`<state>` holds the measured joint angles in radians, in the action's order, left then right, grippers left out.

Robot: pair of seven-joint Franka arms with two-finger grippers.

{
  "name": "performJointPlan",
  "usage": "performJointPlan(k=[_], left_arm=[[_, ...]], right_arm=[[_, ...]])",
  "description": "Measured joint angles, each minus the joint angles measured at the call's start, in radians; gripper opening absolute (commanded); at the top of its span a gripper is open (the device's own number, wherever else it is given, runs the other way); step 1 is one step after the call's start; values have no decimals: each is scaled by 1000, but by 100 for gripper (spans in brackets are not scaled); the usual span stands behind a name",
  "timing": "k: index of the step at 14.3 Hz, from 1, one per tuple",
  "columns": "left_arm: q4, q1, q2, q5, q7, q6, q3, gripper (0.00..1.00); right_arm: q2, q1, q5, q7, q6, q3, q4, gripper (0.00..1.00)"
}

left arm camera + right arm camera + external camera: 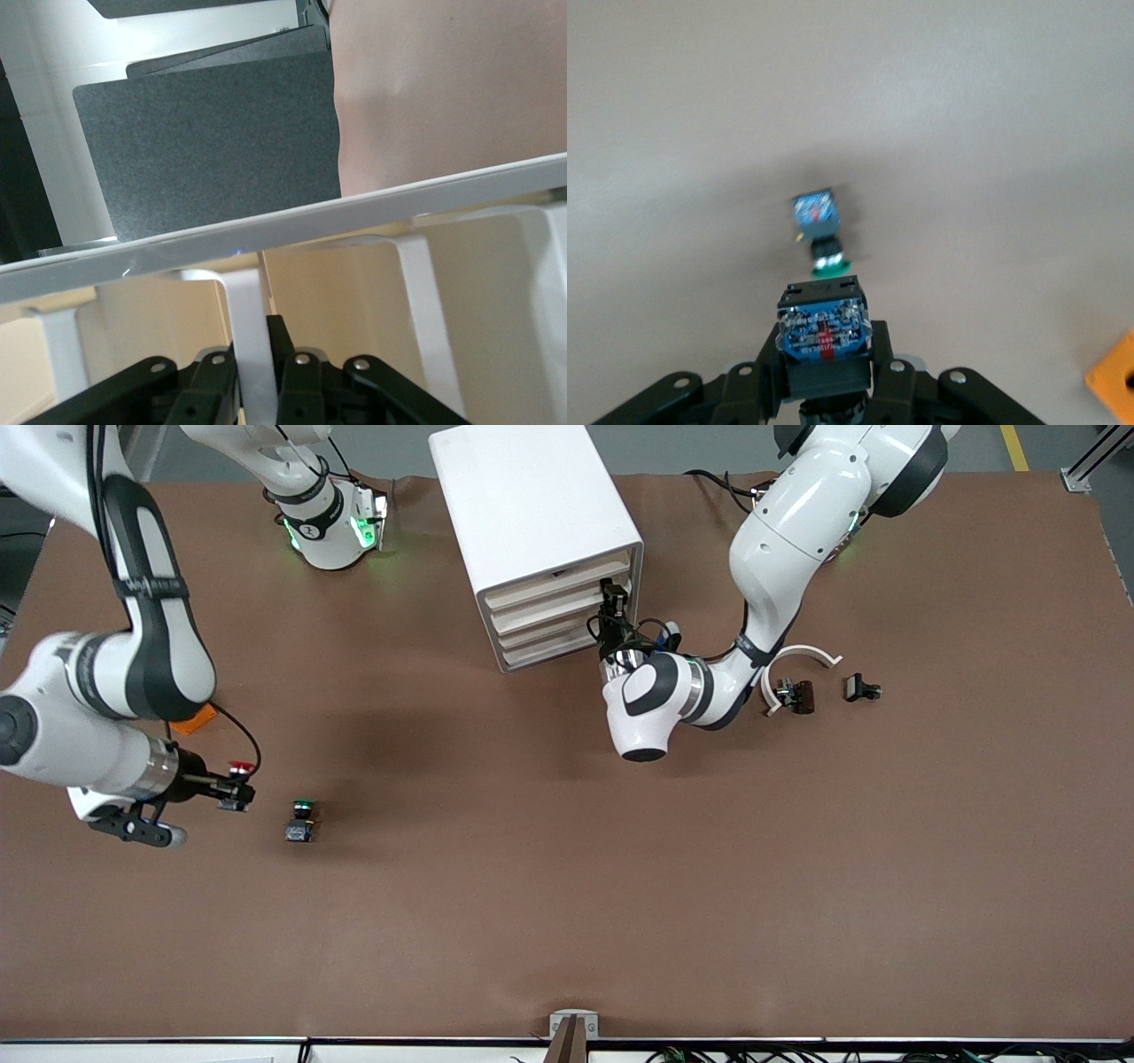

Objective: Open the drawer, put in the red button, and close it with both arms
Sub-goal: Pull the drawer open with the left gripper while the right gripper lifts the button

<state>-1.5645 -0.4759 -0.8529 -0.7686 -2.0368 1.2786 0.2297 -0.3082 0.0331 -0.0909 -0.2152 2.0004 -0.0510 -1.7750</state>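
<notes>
The red button [241, 767] hangs over the table at the right arm's end, with my right gripper [232, 786] shut on its dark body. In the right wrist view the button's blue base [822, 320] sits between the fingers of the right gripper [822, 359]. At the white drawer cabinet [532, 522], my left gripper [611, 613] is up against the drawer fronts [554, 615]. In the left wrist view the left gripper [254, 343] is shut on a white upright handle bar [248, 297] of a drawer. The drawers look closed.
A green-capped button [302, 820] lies on the table beside the right gripper, also visible as the green button [819, 232]. An orange piece [193, 719] lies by the right arm. Toward the left arm's end lie a white curved piece [802, 657] and two small dark parts [797, 695], [861, 688].
</notes>
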Motion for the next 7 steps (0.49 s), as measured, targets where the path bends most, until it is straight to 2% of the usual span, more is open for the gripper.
performJointPlan(k=[4,7], left_arm=[[10,45,-2,0,0,0,-2,7],[21,73,-4,0,0,1,-4,7]], right_arm=[[156,39,0,-67,-145,1,-10,0],[229,39,0,-81,-224,-1,-23,0]])
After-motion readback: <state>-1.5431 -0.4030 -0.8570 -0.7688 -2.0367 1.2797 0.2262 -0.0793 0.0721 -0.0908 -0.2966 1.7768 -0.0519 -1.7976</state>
